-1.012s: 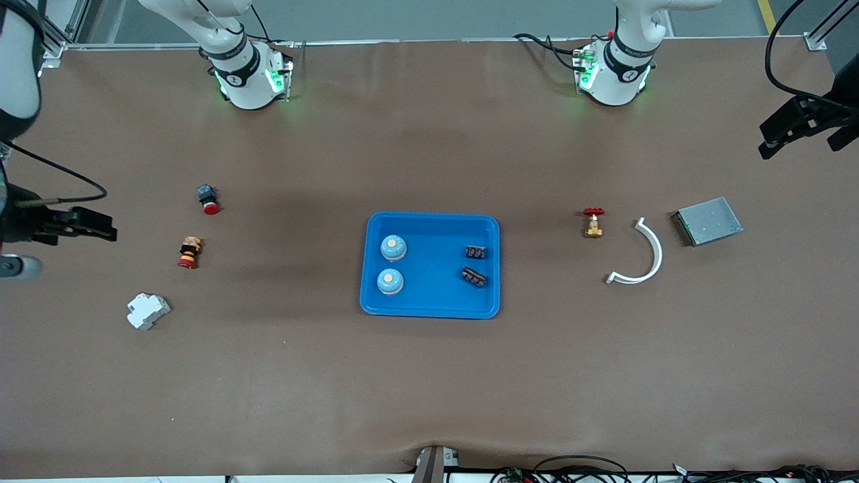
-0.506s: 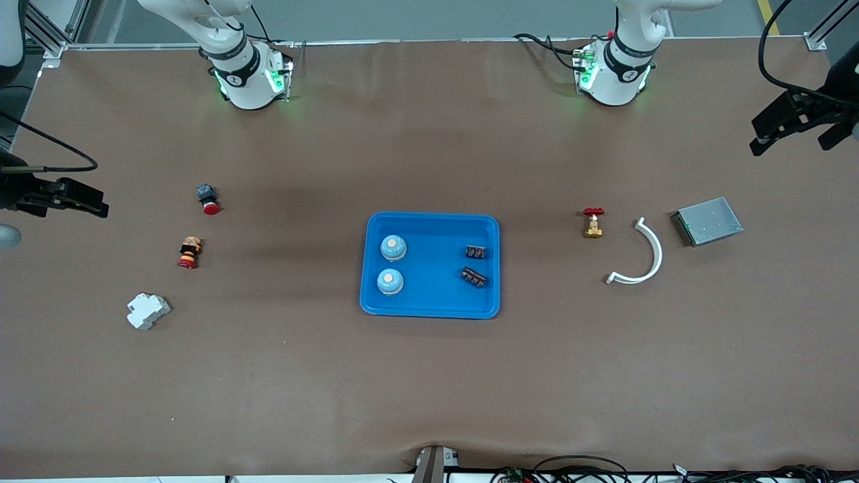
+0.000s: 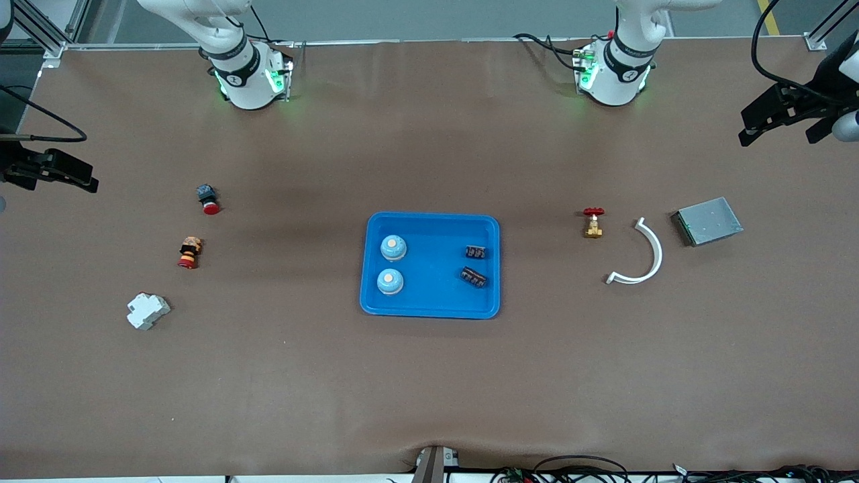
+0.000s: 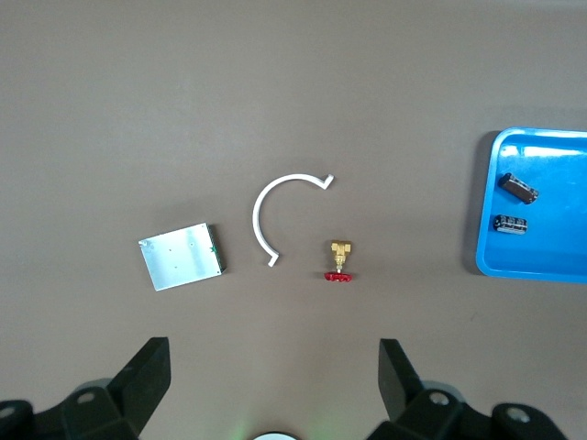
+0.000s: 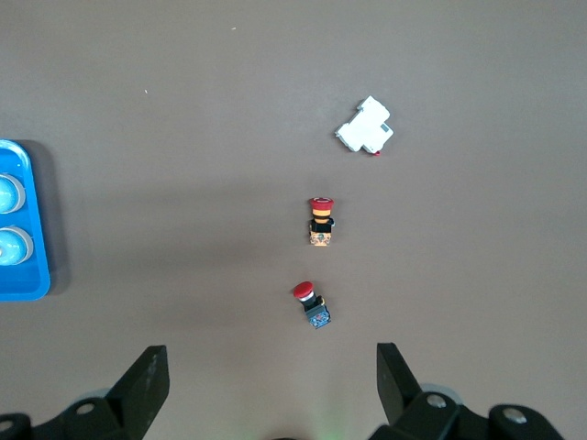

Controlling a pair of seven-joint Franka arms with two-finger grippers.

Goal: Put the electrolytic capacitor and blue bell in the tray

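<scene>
Landmark for all positions: the tray (image 3: 430, 307), which sits mid-surface between the two arms' ends.

Toward the right arm's end of the tray: the right hand (image 3: 64, 173) hangs high over the edge of the surface, well apart from the tray, fingers spread and empty. Over the last second it has drawn steadily up and away toward its base. On the surface on this side lie a white breaker block (image 3: 147, 310), a red-capped push button (image 3: 189, 252) and a second red-tipped switch (image 3: 208, 198), all well apart from the tray.

In the tray: two blue bells (image 3: 393, 247) stand at the right arm's end of it, one nearer the front camera than the other. Two electrolytic capacitors (image 3: 476, 252) lie at the left arm's end, likewise one nearer the camera. None has shifted over the last second.

Toward the left arm's end of the tray: a red-handled brass valve (image 3: 592, 223), a white curved strip (image 3: 639, 257) and a grey metal plate (image 3: 709, 221), untouched. The left hand (image 3: 782, 114) is also spread and empty, high over the edge of the surface, and has likewise pulled back.

Finding: both task items are in the tray; with both arms retreating, the task appears complete.
</scene>
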